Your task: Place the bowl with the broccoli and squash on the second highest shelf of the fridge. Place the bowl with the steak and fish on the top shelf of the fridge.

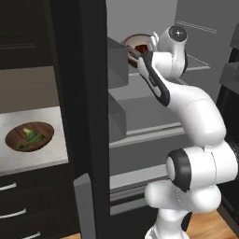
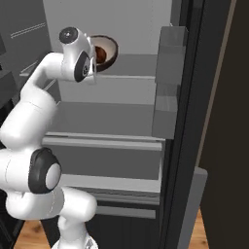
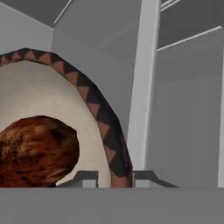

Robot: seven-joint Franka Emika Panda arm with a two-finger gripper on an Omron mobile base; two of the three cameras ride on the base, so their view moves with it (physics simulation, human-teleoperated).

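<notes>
Fingers [image 3: 114,179] clenched on bowl rim | steak bowl [image 3: 52,131] held over top shelf [image 1: 196,63] | fridge [image 1: 88,116] open

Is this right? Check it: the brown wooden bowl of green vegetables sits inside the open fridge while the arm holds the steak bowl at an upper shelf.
No. The brown wooden bowl of green vegetables sits on the grey counter outside the fridge, per the left base view. The rest stands.

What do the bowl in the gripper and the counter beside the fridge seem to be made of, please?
The bowl looks like glazed ceramic: matte cream inside, with a painted triangle band on its rim. The counter looks like brushed metal or pale stone, grey with faint mottling; the render leaves that open.
</notes>
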